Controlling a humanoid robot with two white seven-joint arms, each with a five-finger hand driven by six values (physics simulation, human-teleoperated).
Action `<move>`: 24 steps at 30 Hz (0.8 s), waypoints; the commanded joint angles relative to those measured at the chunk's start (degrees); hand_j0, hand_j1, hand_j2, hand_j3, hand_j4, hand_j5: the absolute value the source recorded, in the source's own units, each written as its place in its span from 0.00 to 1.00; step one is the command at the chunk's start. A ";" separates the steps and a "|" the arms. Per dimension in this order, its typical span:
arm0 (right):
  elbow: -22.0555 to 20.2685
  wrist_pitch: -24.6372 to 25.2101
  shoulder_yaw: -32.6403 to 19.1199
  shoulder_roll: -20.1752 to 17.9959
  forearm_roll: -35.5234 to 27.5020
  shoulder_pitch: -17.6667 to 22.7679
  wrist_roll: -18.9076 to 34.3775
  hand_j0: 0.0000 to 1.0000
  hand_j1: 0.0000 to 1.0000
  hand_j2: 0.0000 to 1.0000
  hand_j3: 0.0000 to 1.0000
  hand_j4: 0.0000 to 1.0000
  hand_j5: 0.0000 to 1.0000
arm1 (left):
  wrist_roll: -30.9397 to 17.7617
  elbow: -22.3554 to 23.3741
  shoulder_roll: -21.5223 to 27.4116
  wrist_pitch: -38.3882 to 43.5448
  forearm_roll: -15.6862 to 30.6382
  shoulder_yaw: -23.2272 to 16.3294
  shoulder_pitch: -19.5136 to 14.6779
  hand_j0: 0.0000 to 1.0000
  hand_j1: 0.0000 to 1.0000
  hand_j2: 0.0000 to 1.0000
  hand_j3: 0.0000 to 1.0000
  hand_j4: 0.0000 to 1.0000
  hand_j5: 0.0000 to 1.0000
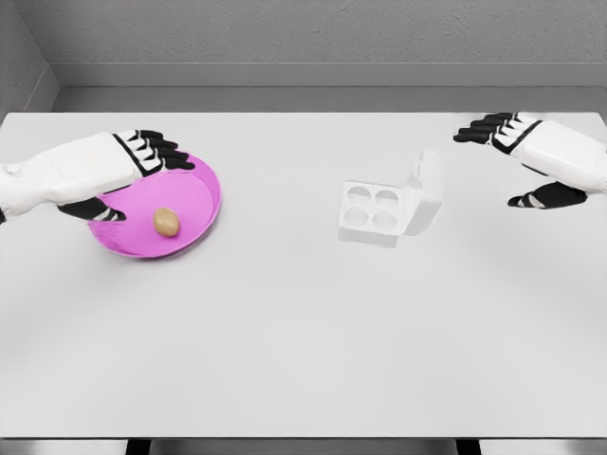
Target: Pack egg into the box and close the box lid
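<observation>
A tan egg lies in a magenta plate at the left of the table. My left hand hovers over the plate's upper left part, fingers spread and holding nothing, thumb just left of the egg. A white egg box with four hollow cups stands right of the middle, its lid raised open on the right side. My right hand hangs open to the right of the box, apart from the lid.
The white table stretches wide in front of the plate and box. Its far edge meets a grey wall; the near edge runs along the bottom of the view.
</observation>
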 commanded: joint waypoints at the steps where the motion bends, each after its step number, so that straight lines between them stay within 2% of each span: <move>1: 2.08 0.08 0.10 0.74 0.56 0.00 5.16 1.00 1.00 1.00 1.00 1.00 1.00 | -0.82 3.58 0.67 0.25 0.55 -8.57 -0.21 1.00 1.00 1.00 1.00 1.00 1.00; 2: 2.69 0.08 0.19 0.92 2.05 0.00 5.24 1.00 1.00 1.00 1.00 1.00 1.00 | -0.82 6.75 0.32 1.23 0.63 -13.94 -5.06 1.00 1.00 1.00 1.00 1.00 1.00; 3: 3.57 0.08 0.36 1.00 2.41 0.09 5.33 1.00 1.00 1.00 1.00 1.00 1.00 | -0.82 7.46 0.32 2.90 0.63 -15.44 -6.21 1.00 1.00 1.00 1.00 1.00 1.00; 5: 3.93 0.08 0.45 0.92 2.49 0.26 5.68 1.00 1.00 1.00 1.00 1.00 1.00 | -0.82 9.74 0.32 3.26 0.89 -15.71 -6.65 1.00 1.00 1.00 1.00 1.00 1.00; 7: 4.54 0.19 -0.07 0.83 2.41 0.18 9.72 1.00 1.00 1.00 1.00 1.00 1.00 | -0.82 11.15 0.49 3.34 7.13 -16.41 -7.44 1.00 1.00 1.00 1.00 1.00 1.00; 8: 5.42 0.72 -0.07 0.83 2.41 0.18 9.90 1.00 1.00 1.00 1.00 1.00 1.00 | -0.82 11.68 0.67 3.52 8.80 -16.76 -7.44 1.00 1.00 1.00 1.00 1.00 1.00; 10: 7.35 0.80 -0.16 0.83 2.41 0.18 9.90 1.00 1.00 1.00 1.00 1.00 1.00 | -0.82 11.85 0.84 8.79 13.28 -16.85 -7.44 0.99 0.99 0.99 0.99 0.99 0.99; 12: 9.46 0.80 -0.16 0.92 2.41 0.18 9.90 1.00 1.00 1.00 1.00 1.00 1.00 | -0.82 11.85 0.84 9.58 13.99 -16.85 -7.35 0.97 0.97 0.97 0.97 0.97 0.97; 13: 10.08 0.80 -0.16 0.92 2.41 0.09 9.90 1.00 1.00 1.00 1.00 1.00 1.00 | -0.82 11.85 1.02 9.58 15.83 -16.94 -7.26 0.93 0.93 0.93 0.93 0.93 0.93; 14: 10.25 0.80 -0.16 0.92 2.41 0.09 9.90 1.00 1.00 1.00 1.00 1.00 1.00 | -0.82 11.77 1.63 8.97 15.84 -17.55 -7.26 0.94 0.94 0.94 0.94 0.94 0.94; 15: 10.17 0.80 -0.16 0.92 2.41 0.09 9.90 1.00 1.00 1.00 1.00 1.00 1.00 | -0.82 11.68 3.04 8.79 16.01 -17.47 -7.26 1.00 1.00 1.00 1.00 1.00 1.00; 16: 10.25 0.80 -0.16 0.92 2.41 0.09 9.90 1.00 1.00 1.00 1.00 1.00 1.00 | -0.82 11.68 3.31 8.88 16.10 -17.55 -7.35 1.00 1.00 1.00 1.00 1.00 1.00; 18: 10.17 0.63 -0.07 1.44 2.41 0.18 9.90 1.00 1.00 1.00 1.00 1.00 1.00 | -0.82 11.50 2.95 9.49 16.10 -17.90 -7.52 0.86 0.86 0.86 0.86 0.86 0.86; 22: 9.29 0.63 -0.07 2.32 2.41 0.27 9.99 1.00 1.00 1.00 1.00 1.00 1.00 | -0.82 12.12 3.39 13.28 15.84 -23.88 -11.83 0.84 0.84 0.84 0.84 0.84 0.84; 24: 9.81 0.80 0.10 3.20 2.58 0.26 10.08 1.00 1.00 1.00 1.00 1.00 1.00 | -0.82 14.84 2.60 13.28 15.75 -25.11 -13.24 0.83 0.83 0.83 0.83 0.83 0.83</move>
